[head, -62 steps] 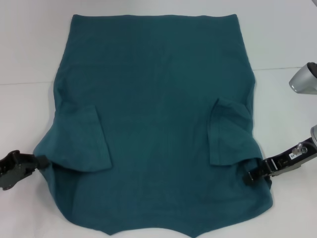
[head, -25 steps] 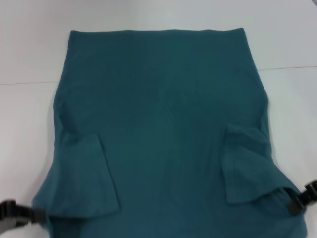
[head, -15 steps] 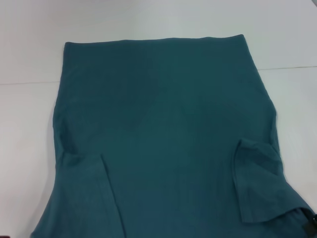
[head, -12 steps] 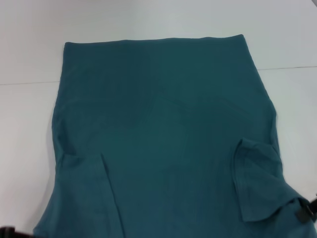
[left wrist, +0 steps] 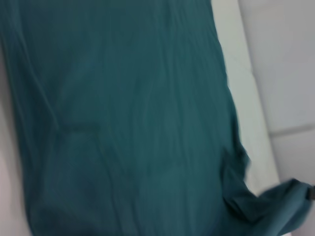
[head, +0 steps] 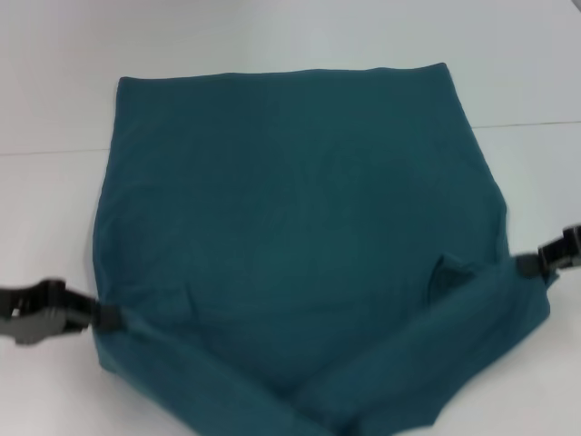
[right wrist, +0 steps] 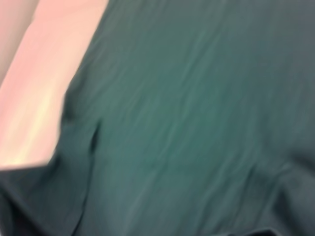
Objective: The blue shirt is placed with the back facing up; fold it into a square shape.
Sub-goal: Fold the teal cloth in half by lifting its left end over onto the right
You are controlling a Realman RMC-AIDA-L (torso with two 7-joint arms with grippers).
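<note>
No containers are showing, only the blue shirt (head: 290, 209) lying on the white table (head: 54, 91), filling the middle of the head view from 12 down to 6 o'clock. Its far hem is lying flat and straight at 12 o'clock. The near edge is rising off the table and rolling into a thick fold running from 7 to 4 o'clock.

Versus half a second ago: both folded-in sleeves were lying flat and plain to see; now the near edge is lifting over them, the left sleeve flap is barely showing, and only the tip of the right one is peeking out at 4 o'clock. The grippers, then nearly out of view at the bottom corners, are sitting higher now.

Left gripper (head: 102, 314) is at 8 o'clock, reaching in level from the side, pinching the shirt's near left corner. Right gripper (head: 534, 263) is at 3 o'clock, slightly higher, pinching the near right corner. Both wrist views are showing only teal cloth over pale table.
</note>
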